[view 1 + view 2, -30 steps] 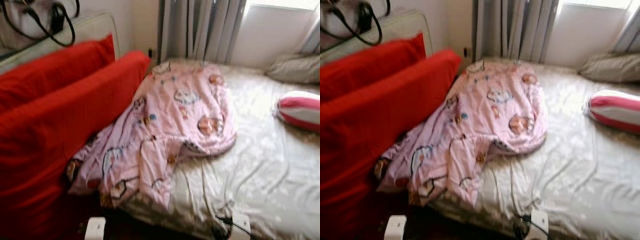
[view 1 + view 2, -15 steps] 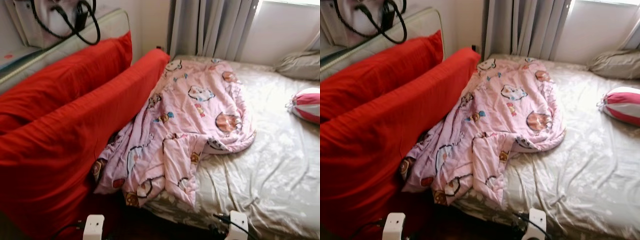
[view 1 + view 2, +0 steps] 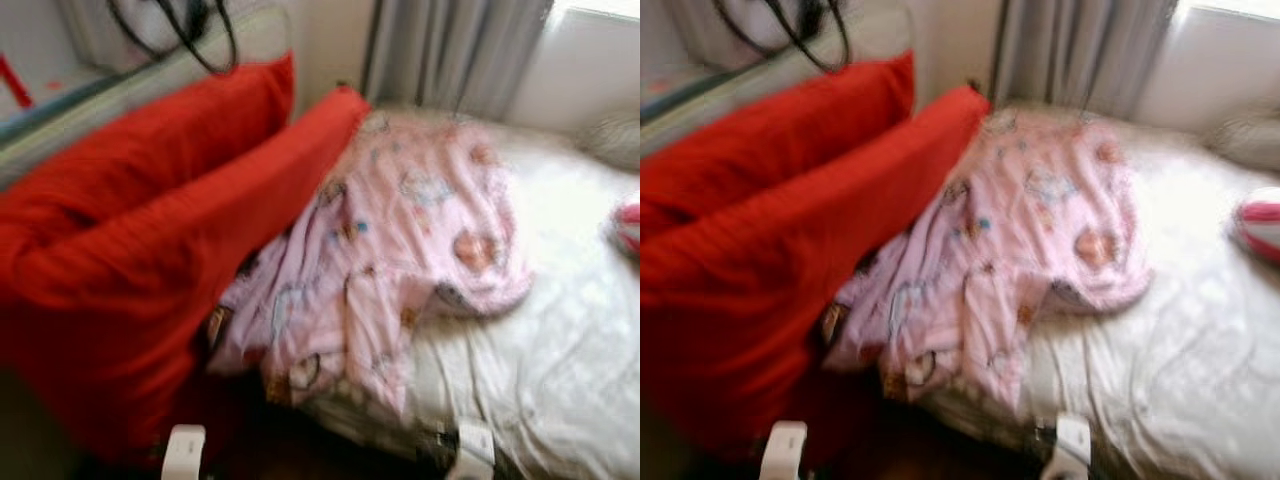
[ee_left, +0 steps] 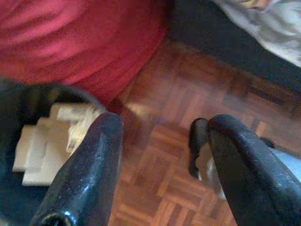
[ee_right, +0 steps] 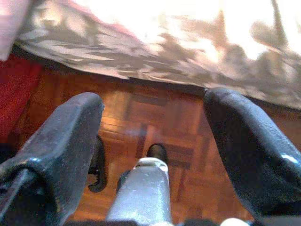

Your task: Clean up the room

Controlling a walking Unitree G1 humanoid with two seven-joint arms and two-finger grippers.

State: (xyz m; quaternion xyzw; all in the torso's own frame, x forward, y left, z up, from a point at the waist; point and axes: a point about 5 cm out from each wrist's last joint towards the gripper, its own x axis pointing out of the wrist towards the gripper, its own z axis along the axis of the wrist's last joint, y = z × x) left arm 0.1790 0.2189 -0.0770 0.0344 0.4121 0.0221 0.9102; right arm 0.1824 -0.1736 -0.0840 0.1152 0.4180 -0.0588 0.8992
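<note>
Fingers of the left end effector (image 4: pixel 160 160) stand wide apart with nothing between them, hanging over the wooden parquet floor (image 4: pixel 174 155) beside the bed. In its wrist view a red cushion (image 4: pixel 80 42) fills the far side, and a dark container with pale blocks (image 4: pixel 51 141) in it sits just under one finger. The right end effector (image 5: pixel 155 141) is likewise spread open and empty above the same floor, close to the edge of the bed, whose pale patterned sheet (image 5: pixel 188 52) hangs down ahead of it; a silver leg of the robot (image 5: pixel 141 197) shows between its fingers.

The head views are blurred. A pink blanket (image 3: pixel 400 250) with cartoon prints lies crumpled on the left half of the bed (image 3: pixel 560 330), one end spilling over the bed's near edge toward the floor. One big red cushion (image 3: pixel 160 250), folded double, leans against the bed's left side, touching the blanket. A striped red and white pillow (image 3: pixel 1260 225) rests at the bed's right edge, well apart from the blanket. Grey curtains (image 3: pixel 450 50) hang behind the bed's far end. A black cable (image 3: pixel 180 30) loops above the cushion.
</note>
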